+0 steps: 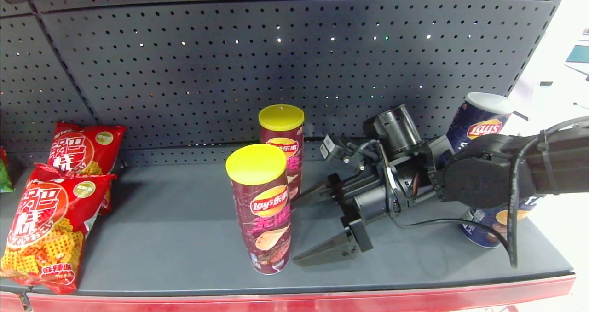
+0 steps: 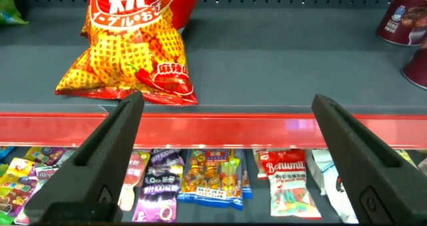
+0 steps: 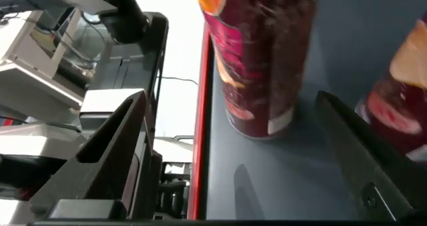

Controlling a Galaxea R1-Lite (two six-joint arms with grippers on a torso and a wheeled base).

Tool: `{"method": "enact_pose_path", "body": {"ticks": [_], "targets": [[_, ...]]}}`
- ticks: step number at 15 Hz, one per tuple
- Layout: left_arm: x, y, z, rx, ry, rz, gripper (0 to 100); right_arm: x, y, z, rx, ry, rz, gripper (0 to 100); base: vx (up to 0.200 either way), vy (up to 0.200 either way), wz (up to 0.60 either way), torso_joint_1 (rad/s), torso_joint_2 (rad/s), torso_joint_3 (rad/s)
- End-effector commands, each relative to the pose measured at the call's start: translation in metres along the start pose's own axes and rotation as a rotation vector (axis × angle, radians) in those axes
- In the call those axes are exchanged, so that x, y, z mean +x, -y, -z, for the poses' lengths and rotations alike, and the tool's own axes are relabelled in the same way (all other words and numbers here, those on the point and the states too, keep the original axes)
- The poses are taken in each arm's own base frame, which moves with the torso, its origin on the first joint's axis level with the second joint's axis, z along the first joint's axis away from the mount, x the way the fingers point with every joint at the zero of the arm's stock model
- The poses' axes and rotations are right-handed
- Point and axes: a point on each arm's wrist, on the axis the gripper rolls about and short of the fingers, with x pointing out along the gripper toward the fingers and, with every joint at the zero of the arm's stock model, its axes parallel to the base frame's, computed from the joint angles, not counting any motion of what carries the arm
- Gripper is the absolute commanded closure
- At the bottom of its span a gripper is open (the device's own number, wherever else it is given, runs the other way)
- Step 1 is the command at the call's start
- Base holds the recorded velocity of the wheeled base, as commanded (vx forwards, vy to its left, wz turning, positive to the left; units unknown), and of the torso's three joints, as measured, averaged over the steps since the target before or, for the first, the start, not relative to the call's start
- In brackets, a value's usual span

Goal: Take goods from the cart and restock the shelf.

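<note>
Two maroon chip cans with yellow lids stand on the dark shelf, a front can and a back can. My right gripper lies low over the shelf, just right of the front can, open and holding nothing. In the right wrist view the front can stands ahead of the right gripper, with the back can beside it. My left gripper is open and empty in front of the shelf's red edge, facing a red snack bag.
Two red snack bags lie at the shelf's left end. Blue chip cans stand at the right end, one at the back and one partly hidden behind my right arm. A pegboard wall backs the shelf. Candy packets fill the lower shelf.
</note>
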Motion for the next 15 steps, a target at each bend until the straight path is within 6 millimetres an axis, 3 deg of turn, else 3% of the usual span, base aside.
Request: {"method": "enact_pose_path", "body": {"ticks": [1,9,15], "targets": [[0.000,0.000,0.000,0.000,-0.002,-0.001,0,0.005,-0.006,-0.002,-0.009,-0.002,-0.020,0,0.000,0.000,0.00,0.000,0.00,0.000],[0.000,0.000,0.000,0.000,-0.002,-0.001,0,-0.002,-0.023,0.001,0.009,-0.016,-0.039,0,0.000,0.000,0.00,0.000,0.00,0.000],[0.000,0.000,0.000,0.000,-0.002,0.001,0,-0.004,-0.013,0.012,0.053,-0.032,-0.016,0,0.000,0.000,0.00,0.000,0.00,0.000]]}}
